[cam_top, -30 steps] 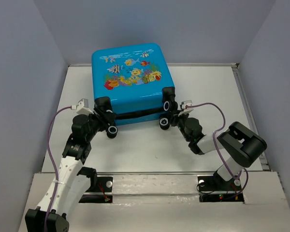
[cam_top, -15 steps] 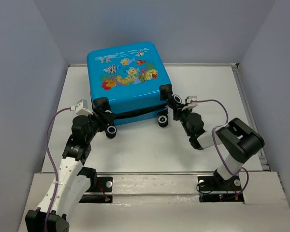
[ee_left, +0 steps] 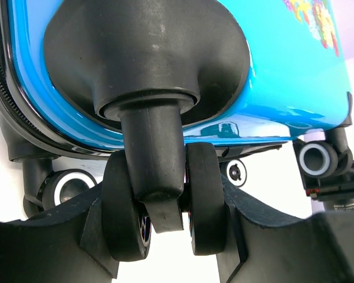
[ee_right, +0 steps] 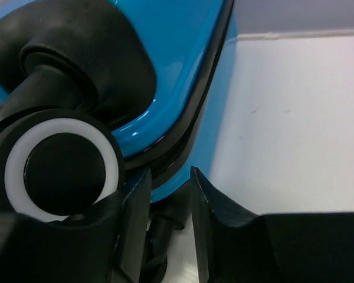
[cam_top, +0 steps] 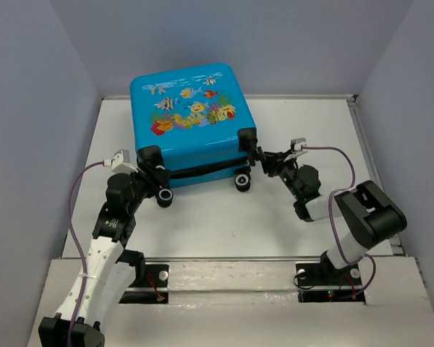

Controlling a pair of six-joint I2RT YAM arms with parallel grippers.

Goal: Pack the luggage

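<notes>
The luggage (cam_top: 188, 123) is a bright-blue hard-shell suitcase lying flat at the back centre, fish print up, with its two shells nearly together. My left gripper (cam_top: 153, 172) is shut on the twin black wheel (ee_left: 159, 206) at the suitcase's near left corner, with one finger (ee_left: 248, 236) outside each wheel. My right gripper (cam_top: 263, 159) is at the near right corner, beside a white-ringed wheel (ee_right: 59, 168). Its jaws stand a narrow gap apart just below the black seam (ee_right: 194, 118). They hold nothing, and a lower wheel shows through the gap.
The white table (cam_top: 311, 130) is walled in by grey panels on the left, back and right. A raised rail (cam_top: 372, 166) runs along the right edge. Two lower wheels (cam_top: 166, 195) rest on the table in front of the suitcase.
The suitcase shifted slightly left. My right gripper stayed by the right wheel and its wrist swung to the right. The left arm kept hold of its wheel.
</notes>
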